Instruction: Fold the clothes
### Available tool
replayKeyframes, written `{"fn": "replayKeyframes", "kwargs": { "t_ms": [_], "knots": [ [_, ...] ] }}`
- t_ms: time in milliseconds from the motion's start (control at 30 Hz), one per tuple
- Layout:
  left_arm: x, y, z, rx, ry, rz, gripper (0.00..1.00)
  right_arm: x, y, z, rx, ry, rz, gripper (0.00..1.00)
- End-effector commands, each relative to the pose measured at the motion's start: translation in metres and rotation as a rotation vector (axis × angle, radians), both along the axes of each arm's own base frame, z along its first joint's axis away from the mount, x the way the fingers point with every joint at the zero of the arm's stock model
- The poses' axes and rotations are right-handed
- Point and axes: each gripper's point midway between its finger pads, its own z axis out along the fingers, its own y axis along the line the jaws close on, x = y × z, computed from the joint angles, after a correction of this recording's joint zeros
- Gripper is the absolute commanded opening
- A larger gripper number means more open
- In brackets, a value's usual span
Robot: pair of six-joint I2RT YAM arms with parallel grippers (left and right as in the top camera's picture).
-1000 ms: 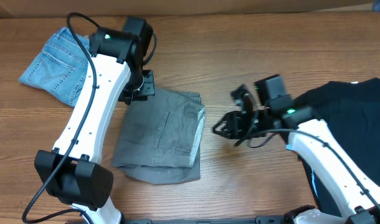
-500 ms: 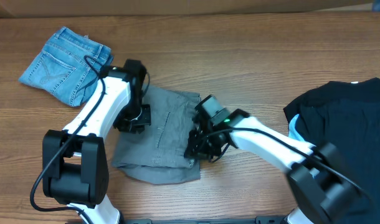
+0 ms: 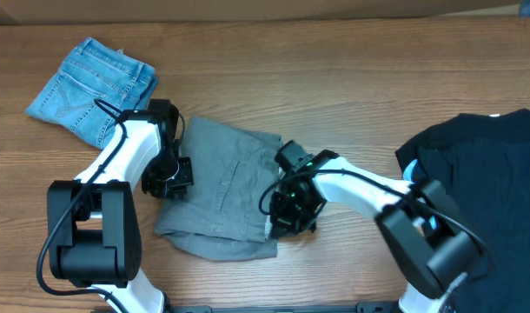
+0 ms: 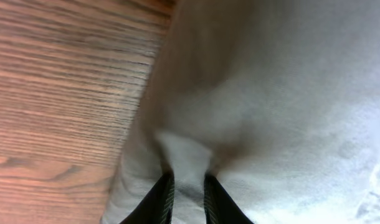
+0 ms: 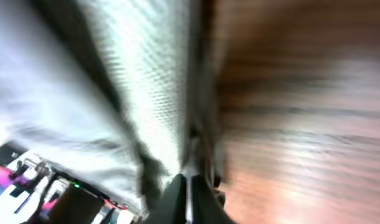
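Note:
The grey-olive shorts [image 3: 226, 187] lie folded in half in the middle of the table, pale waistband lining showing along their right edge. My left gripper [image 3: 167, 176] sits at their left edge, and in the left wrist view [image 4: 185, 186] its fingers are part open over the grey cloth [image 4: 252, 93]. My right gripper [image 3: 287, 211] is at the shorts' right edge, and in the right wrist view [image 5: 189, 186] its jaws are shut on the lined edge [image 5: 152, 81]. That view is blurred.
Folded blue denim shorts [image 3: 89, 87] lie at the back left. A black garment [image 3: 482, 183] is heaped at the right, over something pale blue. Bare wooden table [image 3: 352, 87] lies behind and between the garments.
The left gripper moved from the shorts' top left corner down to their left edge. The right gripper crossed from the bare table to the shorts' right edge and closed on it.

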Motion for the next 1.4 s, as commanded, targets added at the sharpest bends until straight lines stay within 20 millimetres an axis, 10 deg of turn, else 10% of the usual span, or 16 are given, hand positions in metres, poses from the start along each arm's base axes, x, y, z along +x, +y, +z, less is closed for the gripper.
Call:
{"fn": "replayKeyframes", "kwargs": {
  "t_ms": [0,133,300,567,833,1233,1367],
  "knots": [
    [0.001,-0.014,-0.001,-0.072,-0.006,-0.054,0.21,0.048,0.002,0.063,0.112,-0.332,0.035,0.13],
    [0.005,-0.018,-0.002,-0.075,-0.027,-0.065,0.23,0.085,0.022,0.118,0.275,-0.609,0.058,0.23],
    [0.005,-0.02,-0.002,-0.083,-0.027,-0.065,0.22,0.114,0.037,0.127,0.311,-0.737,0.021,0.23],
    [0.009,-0.03,-0.001,-0.14,-0.041,-0.057,0.22,0.16,0.031,0.048,0.105,-0.704,-0.158,0.23],
    [0.006,-0.028,-0.001,-0.138,-0.031,-0.094,0.22,0.171,-0.045,-0.024,-0.146,-0.471,-0.371,0.14],
    [0.009,-0.036,0.002,-0.182,-0.045,-0.103,0.23,0.19,-0.125,0.023,-0.277,-0.588,-0.319,0.15],
    [0.018,-0.062,0.015,-0.348,-0.085,-0.144,0.24,0.177,-0.107,0.068,-0.147,-0.619,-0.155,0.19]
  ]
}}
